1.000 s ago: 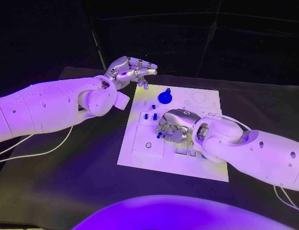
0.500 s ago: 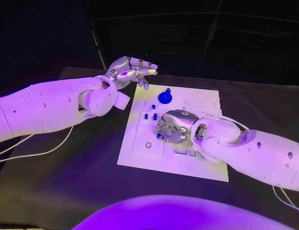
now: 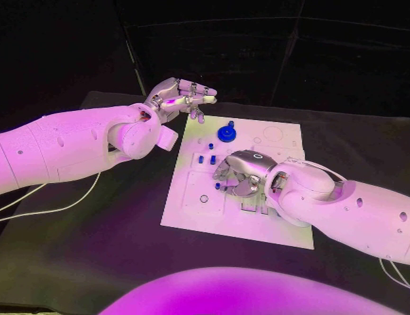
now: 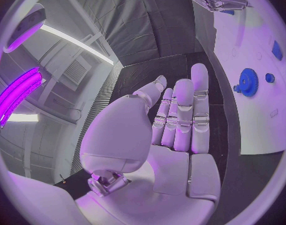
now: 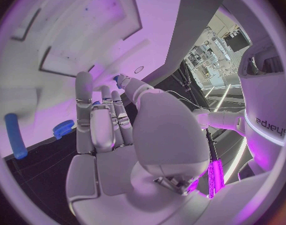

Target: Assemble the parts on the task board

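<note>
Lying mid-table, the white task board (image 3: 214, 216) carries a blue gear (image 3: 226, 134) at 12 o'clock. Right hand (image 3: 240, 173) hovers over its centre, grip unclear; left hand (image 3: 179, 96) hangs open, empty, at 11 o'clock above the black table (image 3: 91, 256).

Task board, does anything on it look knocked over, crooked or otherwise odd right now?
Nothing stands out. The task board lies flat on the table, the blue gear sits on it, and the small blue parts stand upright.
</note>
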